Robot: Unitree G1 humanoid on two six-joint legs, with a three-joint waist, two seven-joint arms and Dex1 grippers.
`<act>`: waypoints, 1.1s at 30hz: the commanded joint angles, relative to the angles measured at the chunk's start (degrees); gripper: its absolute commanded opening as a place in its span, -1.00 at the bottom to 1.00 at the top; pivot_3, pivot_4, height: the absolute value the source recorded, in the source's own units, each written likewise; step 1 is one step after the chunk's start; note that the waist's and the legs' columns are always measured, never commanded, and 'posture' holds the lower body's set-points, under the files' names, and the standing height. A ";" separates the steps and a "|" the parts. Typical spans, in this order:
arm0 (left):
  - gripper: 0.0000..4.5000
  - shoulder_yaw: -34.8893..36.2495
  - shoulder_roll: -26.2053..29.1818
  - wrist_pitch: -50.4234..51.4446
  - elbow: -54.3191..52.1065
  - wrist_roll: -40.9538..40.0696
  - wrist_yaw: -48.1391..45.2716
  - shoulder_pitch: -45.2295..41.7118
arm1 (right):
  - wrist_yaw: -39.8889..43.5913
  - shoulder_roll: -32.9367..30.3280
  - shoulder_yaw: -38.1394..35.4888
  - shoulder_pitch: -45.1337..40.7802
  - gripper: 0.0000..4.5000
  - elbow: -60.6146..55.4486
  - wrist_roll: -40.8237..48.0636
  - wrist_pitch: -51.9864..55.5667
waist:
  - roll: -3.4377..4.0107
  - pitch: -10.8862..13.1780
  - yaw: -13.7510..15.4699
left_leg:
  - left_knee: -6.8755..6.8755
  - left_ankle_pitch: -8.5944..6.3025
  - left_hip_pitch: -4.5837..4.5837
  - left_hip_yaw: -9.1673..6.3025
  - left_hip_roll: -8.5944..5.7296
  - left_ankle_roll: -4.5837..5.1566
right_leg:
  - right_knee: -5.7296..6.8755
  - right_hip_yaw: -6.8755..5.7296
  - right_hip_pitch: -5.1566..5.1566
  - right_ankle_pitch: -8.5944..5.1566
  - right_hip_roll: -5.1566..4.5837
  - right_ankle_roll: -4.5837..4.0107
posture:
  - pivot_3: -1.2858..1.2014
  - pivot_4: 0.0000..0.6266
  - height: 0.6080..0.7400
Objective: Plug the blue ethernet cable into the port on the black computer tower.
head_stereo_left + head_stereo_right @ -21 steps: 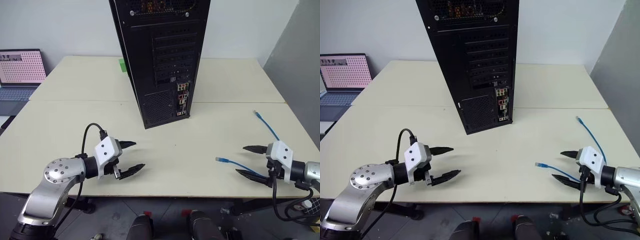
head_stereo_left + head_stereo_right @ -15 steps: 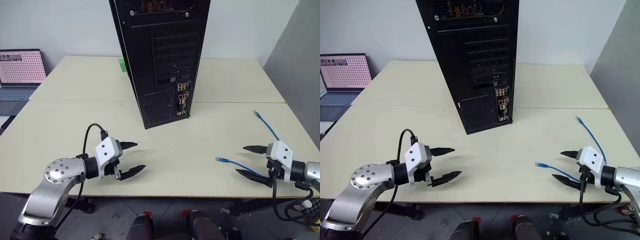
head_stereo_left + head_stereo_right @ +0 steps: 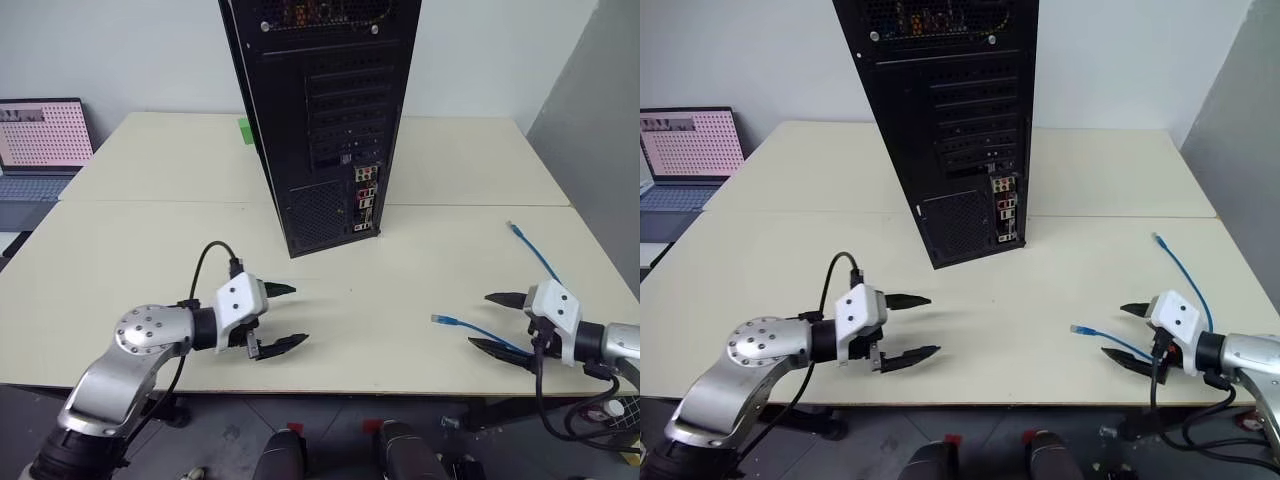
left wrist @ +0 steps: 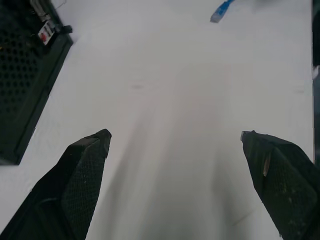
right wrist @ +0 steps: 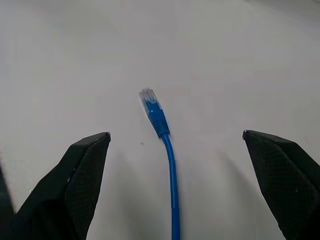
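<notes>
The blue ethernet cable lies free on the table, its near plug just ahead of the wide-open, empty right gripper, probably lined up for grasping, while the left gripper hovers open and empty before the black computer tower.

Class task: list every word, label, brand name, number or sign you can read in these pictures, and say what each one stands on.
No text can be read.
Laptop: its screen shows a pink grid of dots and a small strip on top, too small to read.
Black computer tower: the connector strip has coloured sockets, but no legible marking.
Blue ethernet cable: no print visible.
</notes>
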 commanded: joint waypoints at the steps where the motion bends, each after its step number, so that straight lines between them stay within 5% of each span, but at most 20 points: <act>1: 0.98 -3.23 -1.29 -0.26 -0.45 0.32 -1.23 -2.99 | 0.08 0.89 2.21 -2.83 1.00 1.83 -1.09 -0.59 | -0.01 0.00 -0.03 | 0.00 0.00 0.00 0.00 0.00 0.00 | 0.00 0.01 0.00 0.00 0.00 0.00 | 0.03 -0.52 1.00; 9: 0.98 -5.72 -3.36 -0.53 0.52 1.23 -0.81 -5.78 | 1.57 2.29 7.43 -7.56 1.00 11.69 -4.95 -5.12 | -0.01 0.00 -0.05 | 0.02 0.00 -0.01 0.00 -0.01 0.00 | 0.02 0.00 0.02 0.01 0.01 0.01 | 0.03 -0.52 1.00; 13: 1.00 -5.89 -3.30 -0.27 -0.01 1.30 -0.76 -5.37 | 2.80 2.13 9.20 -8.87 0.71 15.27 -6.05 -7.09 | -0.01 0.00 -0.08 | 0.02 0.00 0.01 -0.01 0.00 0.00 | 0.03 0.00 0.03 0.01 0.02 0.02 | 0.03 -0.52 1.00; 28: 1.00 -6.83 -4.25 0.60 -0.09 1.39 -0.41 -5.54 | 6.08 0.49 10.27 -10.22 -0.98 18.66 -7.25 -11.25 | -0.07 -0.05 -0.04 | 0.10 0.00 0.02 -0.01 -0.01 0.01 | 0.05 0.00 0.08 0.02 0.01 0.04 | 0.03 -0.52 1.00; 33: 1.00 -8.93 -5.81 -0.28 2.69 2.48 -1.26 -8.29 | 5.88 2.36 11.69 -12.35 -0.98 8.75 -4.55 -6.64 | -0.07 -0.05 -0.09 | 0.10 0.00 0.02 -0.02 -0.01 0.00 | 0.08 0.00 0.07 0.03 0.02 0.04 | 0.03 -0.52 1.00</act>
